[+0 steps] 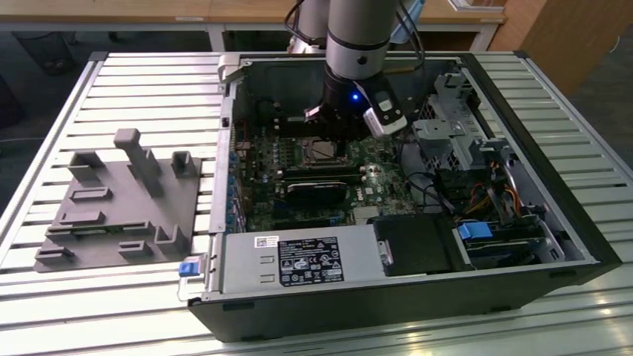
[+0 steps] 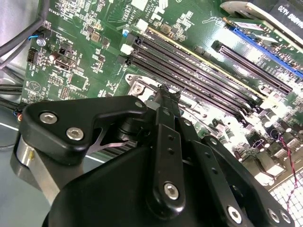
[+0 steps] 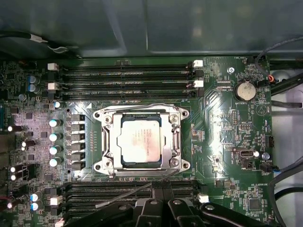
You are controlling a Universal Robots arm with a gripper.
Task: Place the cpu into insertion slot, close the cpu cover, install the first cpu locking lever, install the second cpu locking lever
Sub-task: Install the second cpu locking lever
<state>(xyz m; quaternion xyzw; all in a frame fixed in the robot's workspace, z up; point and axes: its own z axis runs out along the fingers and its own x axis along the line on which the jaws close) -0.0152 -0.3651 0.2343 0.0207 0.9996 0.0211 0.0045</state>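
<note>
**Closing the socket: chip seated, cover down, a lever loose**

Hovering low over the green board (image 3: 222, 123), the gripper (image 3: 161, 208) sits just beside the socket's edge; in the second wrist view its fingers (image 2: 166, 142) look drawn together into one narrow tip with nothing between them.

- Chip (image 3: 140, 142): lying flat inside the slot (image 3: 105, 142), so placement looks done.
- Cover (image 3: 176, 137): seems folded down, framing the chip.
- A thin lever (image 3: 128, 193) angles free across the memory slots (image 3: 128, 75); locking appears unfinished. Whether the other lever is latched cannot be told.

The first wrist view gives the socket square-on. The exterior view adds the open computer case (image 1: 583, 245), the arm (image 1: 356, 44) reaching in, and a grey fixture (image 1: 118, 200) on the slatted table (image 1: 59, 319).
</note>
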